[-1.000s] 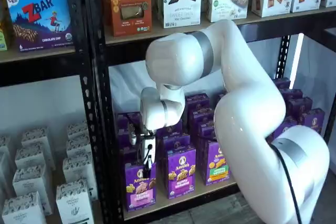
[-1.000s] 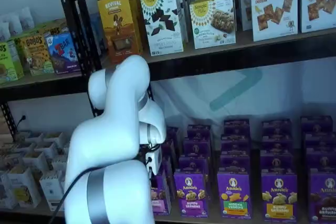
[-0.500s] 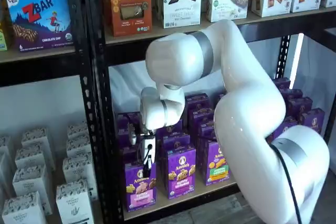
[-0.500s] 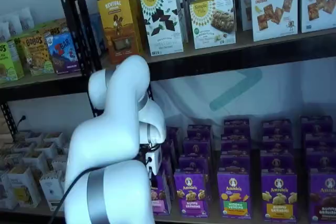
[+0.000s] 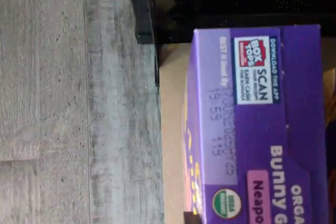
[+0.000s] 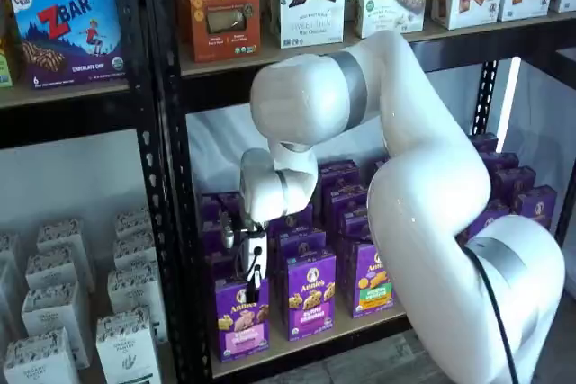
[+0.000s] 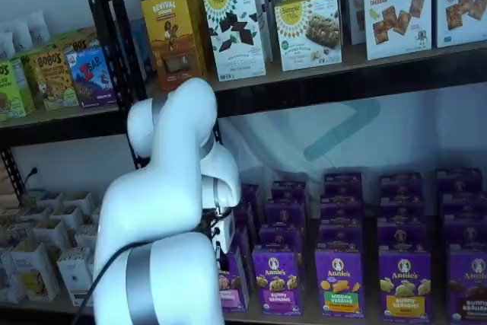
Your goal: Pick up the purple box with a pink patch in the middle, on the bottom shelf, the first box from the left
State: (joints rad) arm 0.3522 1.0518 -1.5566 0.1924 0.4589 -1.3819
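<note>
The purple box stands at the front edge of the bottom shelf, beside the rack post. Further boxes stand beside and behind it in rows. The gripper hangs at its top, perhaps touching.

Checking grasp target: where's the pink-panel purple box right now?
In a shelf view, the purple box stands upright at the bottom shelf's front left end, beside the black rack post, directly under the gripper.
</note>
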